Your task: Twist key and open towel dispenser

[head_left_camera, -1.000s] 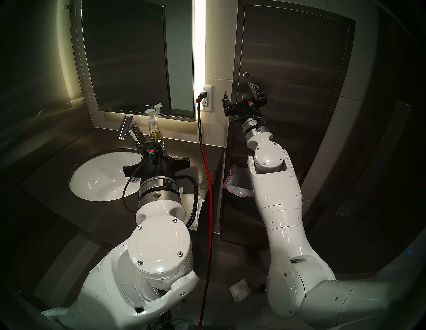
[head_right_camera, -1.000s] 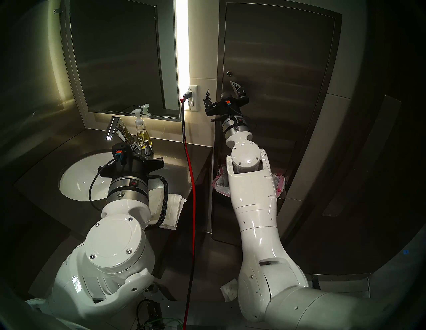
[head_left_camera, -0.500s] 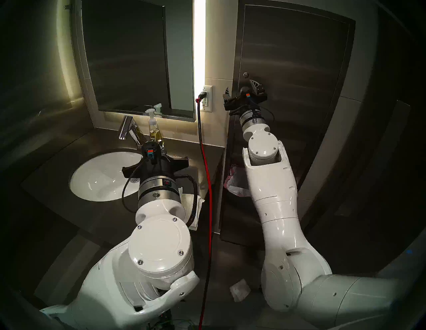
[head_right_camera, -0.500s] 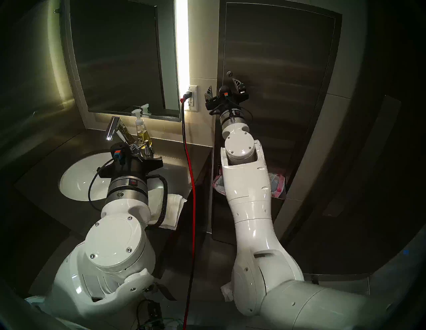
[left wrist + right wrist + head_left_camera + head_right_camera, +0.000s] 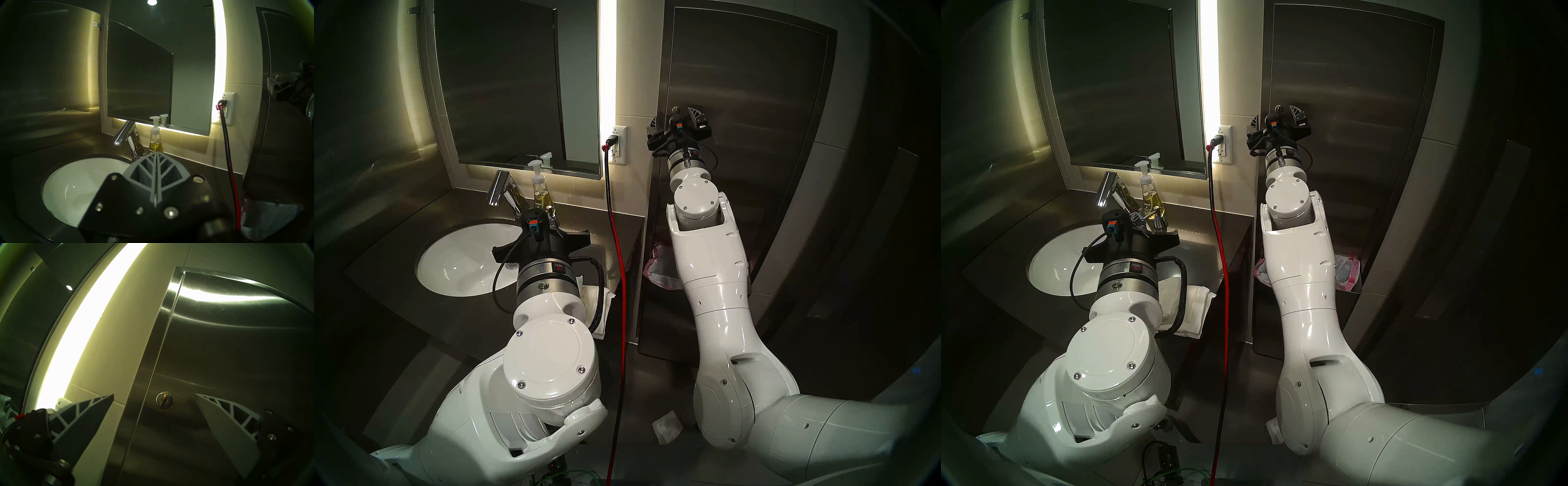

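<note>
The towel dispenser (image 5: 748, 85) is a tall brushed-steel wall cabinet with its flat door (image 5: 237, 353) closed. The key (image 5: 676, 109) is a small round silvery lock near the door's left edge, with a brass tab in it (image 5: 164, 400). My right gripper (image 5: 671, 113) is open close in front of the door. In the right wrist view the key sits between and just beyond its two fingertips (image 5: 154, 394), touched by neither. My left gripper (image 5: 156, 153) is shut on nothing, hovering over the sink counter near the faucet.
A red-and-black cable (image 5: 619, 237) hangs from the wall outlet (image 5: 618, 144) between the arms. The mirror (image 5: 504, 85), faucet (image 5: 499, 190), soap bottle (image 5: 539, 190) and sink (image 5: 466, 258) are on the left. The pink-edged bin bag (image 5: 656, 268) sits below the door. Folded paper towels (image 5: 1197, 309) lie on the counter.
My right arm has risen and reached in toward the door, bringing the open gripper from below the key up to its level. The left arm has barely moved.
</note>
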`<state>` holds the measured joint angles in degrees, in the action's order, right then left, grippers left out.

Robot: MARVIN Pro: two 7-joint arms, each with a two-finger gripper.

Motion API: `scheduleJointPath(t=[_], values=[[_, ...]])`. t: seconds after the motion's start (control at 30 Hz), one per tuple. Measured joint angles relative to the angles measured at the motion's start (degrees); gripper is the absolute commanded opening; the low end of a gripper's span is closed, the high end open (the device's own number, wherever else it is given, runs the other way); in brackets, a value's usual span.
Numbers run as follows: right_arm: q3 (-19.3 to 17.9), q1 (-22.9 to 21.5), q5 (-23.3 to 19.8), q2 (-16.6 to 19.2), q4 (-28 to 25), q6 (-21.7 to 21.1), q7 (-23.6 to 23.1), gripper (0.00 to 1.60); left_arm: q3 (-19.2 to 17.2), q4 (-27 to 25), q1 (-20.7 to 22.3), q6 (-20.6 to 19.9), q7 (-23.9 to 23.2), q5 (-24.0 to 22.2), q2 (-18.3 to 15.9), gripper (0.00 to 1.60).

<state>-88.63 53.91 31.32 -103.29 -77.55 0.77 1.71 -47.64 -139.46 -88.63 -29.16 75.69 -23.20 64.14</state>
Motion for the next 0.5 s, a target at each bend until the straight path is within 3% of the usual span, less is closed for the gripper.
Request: scheduleJointPath(t=[0.1,0.17,0.23,0.3,0.33,0.4,0.5], values=[[0.0,-0.5,0.5,-0.2,0.6,-0.8,0.7,1.46,0.1,0.0,0.2,0.0,0.1,-0.4,-0.1,0.21],[-0.1,-0.8,0.7,-0.2,0.9,-1.3,1.1,1.22,0.2,0.0,0.4,0.1,0.2,-0.6,-0.1,0.21],[-0.1,-1.1,1.0,-0.3,1.4,-1.8,1.5,0.78,0.3,0.0,0.5,0.1,0.2,-0.8,-0.1,0.21],[-0.2,-1.4,1.3,-0.4,2.0,-2.4,2.1,0.69,0.4,0.0,0.7,0.1,0.3,-1.0,-0.2,0.21],[-0.2,-1.5,1.4,-0.4,2.2,-2.5,2.2,0.50,0.4,0.0,0.8,0.1,0.3,-1.1,-0.2,0.21],[-0.3,-1.8,1.7,-0.5,2.8,-3.0,2.6,0.43,0.6,0.0,1.0,0.2,0.3,-1.3,-0.2,0.21],[-0.4,-2.2,2.1,-0.5,3.7,-3.7,3.4,0.56,0.7,0.0,1.2,0.2,0.4,-1.7,-0.3,0.21]])
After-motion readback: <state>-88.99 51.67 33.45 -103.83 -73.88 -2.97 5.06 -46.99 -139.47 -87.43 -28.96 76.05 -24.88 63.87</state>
